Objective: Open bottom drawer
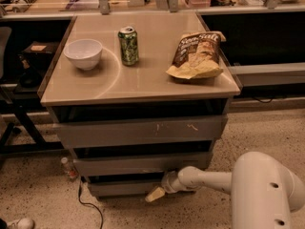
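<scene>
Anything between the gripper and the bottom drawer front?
Nothing shows there: in the camera view the gripper is right at the lower front edge of the bottom drawer, with no object between them.

Speckled floor [267,128] across 6 o'clock, black cable [90,205] trailing at 7; dark desk frame [16,116] at 9 o'clock; cluttered workbench [57,3] along 12 o'clock; warm dim light

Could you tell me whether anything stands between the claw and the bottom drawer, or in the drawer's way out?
Nothing visible separates them: the claw sits low, right at the bottom drawer front. On the floor ahead, only a dark cable and a small clear bottle show by the drawer's left corner.
</scene>
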{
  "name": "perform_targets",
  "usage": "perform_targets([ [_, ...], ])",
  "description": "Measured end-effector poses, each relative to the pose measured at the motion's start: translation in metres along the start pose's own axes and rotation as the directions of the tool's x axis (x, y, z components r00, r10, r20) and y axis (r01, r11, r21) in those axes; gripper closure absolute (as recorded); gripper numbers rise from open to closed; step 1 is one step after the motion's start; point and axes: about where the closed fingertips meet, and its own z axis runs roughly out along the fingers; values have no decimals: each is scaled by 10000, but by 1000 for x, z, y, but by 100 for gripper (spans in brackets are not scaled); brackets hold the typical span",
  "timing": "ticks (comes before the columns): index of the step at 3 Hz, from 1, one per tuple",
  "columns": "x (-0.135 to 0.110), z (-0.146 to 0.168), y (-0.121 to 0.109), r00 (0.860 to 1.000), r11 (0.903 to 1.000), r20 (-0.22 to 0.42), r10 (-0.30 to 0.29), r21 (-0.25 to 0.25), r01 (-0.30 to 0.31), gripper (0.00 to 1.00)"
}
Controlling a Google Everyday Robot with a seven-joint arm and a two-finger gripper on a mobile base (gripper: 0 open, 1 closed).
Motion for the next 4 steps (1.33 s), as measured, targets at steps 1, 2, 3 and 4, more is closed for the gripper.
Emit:
perform_targets([
  [1,13,19,1,9978,9997,-662,-41,-241,25,0],
  [2,33,30,8,9907,9988,-1358,104,-465,-169,0],
  [3,30,27,9,9907,9988,-1358,105,-464,-170,0],
  [4,52,8,17,9815,9969,-1843,520,-478,-618,0],
])
